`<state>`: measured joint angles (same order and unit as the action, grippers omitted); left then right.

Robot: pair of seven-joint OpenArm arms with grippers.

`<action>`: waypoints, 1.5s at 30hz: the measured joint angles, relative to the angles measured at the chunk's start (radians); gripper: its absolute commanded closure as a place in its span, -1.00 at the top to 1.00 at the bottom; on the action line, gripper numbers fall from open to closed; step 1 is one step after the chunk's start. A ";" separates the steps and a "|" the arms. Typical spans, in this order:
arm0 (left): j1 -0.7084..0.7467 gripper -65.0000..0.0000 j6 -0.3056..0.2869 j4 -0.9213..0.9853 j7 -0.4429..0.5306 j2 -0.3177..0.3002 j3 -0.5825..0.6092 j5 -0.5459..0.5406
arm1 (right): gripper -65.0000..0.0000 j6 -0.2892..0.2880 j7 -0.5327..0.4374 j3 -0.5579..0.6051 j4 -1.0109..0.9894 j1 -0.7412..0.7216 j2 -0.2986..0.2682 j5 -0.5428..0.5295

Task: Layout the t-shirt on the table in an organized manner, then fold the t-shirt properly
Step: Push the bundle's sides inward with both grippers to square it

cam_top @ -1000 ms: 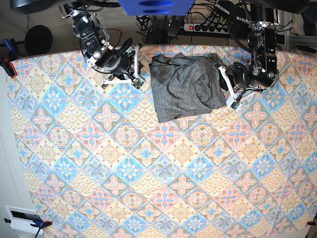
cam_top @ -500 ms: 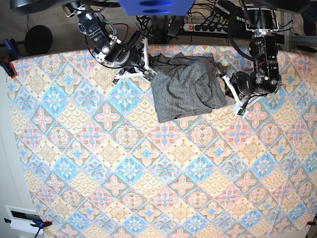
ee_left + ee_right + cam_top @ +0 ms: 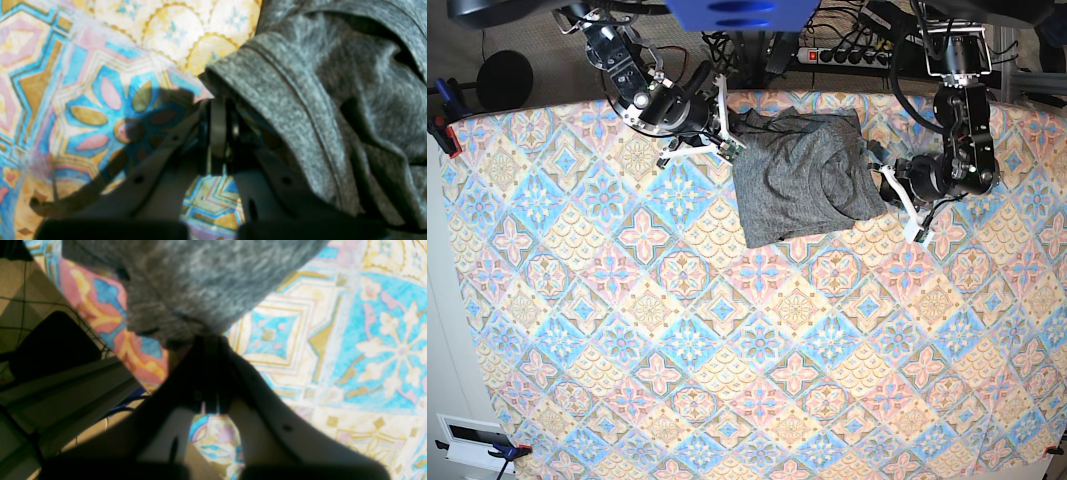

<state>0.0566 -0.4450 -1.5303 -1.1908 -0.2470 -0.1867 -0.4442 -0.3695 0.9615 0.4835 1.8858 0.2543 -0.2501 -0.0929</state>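
Grippers, left (image 3: 889,178) and right (image 3: 730,140), are shut and empty by the bunched heather dark-grey knit t-shirt (image 3: 802,175) near the diamond-tiled table's (image 3: 727,340) far edge; they should grip it and pull apart evenly.

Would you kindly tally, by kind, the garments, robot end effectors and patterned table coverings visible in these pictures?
Heather dark-grey knit t-shirt: 1
Robot end effectors, left end effector and right end effector: 2
Blue, pink and cream diamond-tiled tablecloth on the table: 1
Total: 4
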 measured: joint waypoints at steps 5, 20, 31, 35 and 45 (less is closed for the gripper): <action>-0.085 -1.00 0.008 0.082 0.044 0.052 0.066 0.025 | -1.00 0.000 0.001 0.008 0.005 0.000 0.000 0.001; -0.251 -1.00 0.108 0.269 0.086 0.171 0.108 0.003 | -1.00 0.003 0.001 0.126 0.013 -0.014 -0.002 0.004; -0.324 -1.00 0.122 0.283 0.018 0.175 -0.028 0.046 | -1.00 -0.002 -0.003 0.130 0.011 -0.014 0.106 -0.001; -0.288 -1.00 0.131 0.167 0.016 0.057 -0.069 0.058 | -1.00 0.000 0.005 0.011 0.011 -0.009 0.064 0.002; -0.037 -1.00 0.121 -0.201 -0.105 -0.143 -0.039 0.054 | -1.00 0.000 -0.004 -0.250 0.002 -0.013 -0.090 0.007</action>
<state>0.0196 -0.3244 -1.7317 -1.2953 -0.3897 -0.2260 -0.3901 -0.3695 0.9577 0.2333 1.8874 0.2409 -0.3405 -0.0860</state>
